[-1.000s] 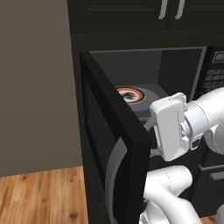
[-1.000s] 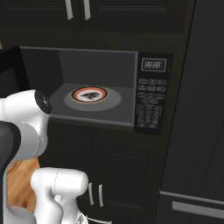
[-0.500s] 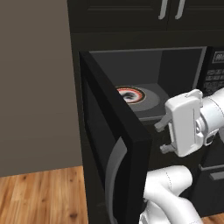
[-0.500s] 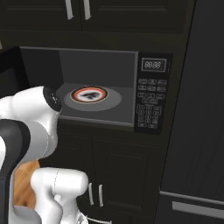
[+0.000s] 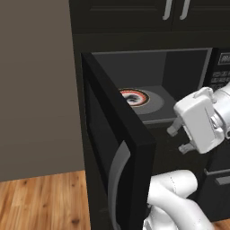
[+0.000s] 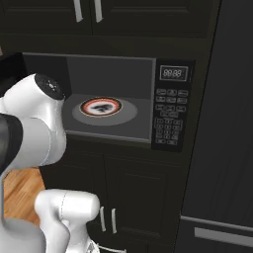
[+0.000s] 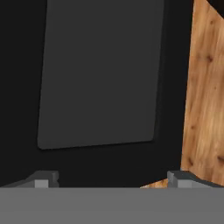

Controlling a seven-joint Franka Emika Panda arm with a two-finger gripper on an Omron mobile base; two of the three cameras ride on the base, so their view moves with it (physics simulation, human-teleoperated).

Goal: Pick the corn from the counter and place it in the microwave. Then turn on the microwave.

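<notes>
Microwave [image 6: 123,99] sits built into the dark cabinetry in front of me, and its door [image 5: 119,152] stands swung wide open toward the left, edge-on to my left base camera. Inside I can see the turntable plate [image 6: 101,106] with its red ring, lying flat on the grey floor of the cavity; a dark mark sits at its centre, but I cannot make out any yellow cob on it, so I cannot tell where the corn is from these views. The keypad [image 6: 170,111] and its small display [image 6: 173,73] run down the right side of the opening.

From the left base camera my gripper [image 5: 178,138] hangs just in front of the cavity's lower right corner, below the level of the plate, pointing left toward the inner face of the open door. Its two grey fingers [image 5: 172,130] stand well apart with nothing between them. The hand camera agrees: the two fingertips [image 7: 42,180] rise at opposite sides of the bottom edge, wide open and empty, and ahead of them is the door's dark inner face with its grey window panel [image 7: 100,72]. A strip of wooden floor [image 7: 203,96] shows along the right of that view.

In the right base camera the arm's white shoulder [image 6: 29,123] bulks at the left, covering the left edge of the microwave opening. Black cabinet doors [image 6: 128,197] with thin silver handles sit below the microwave
</notes>
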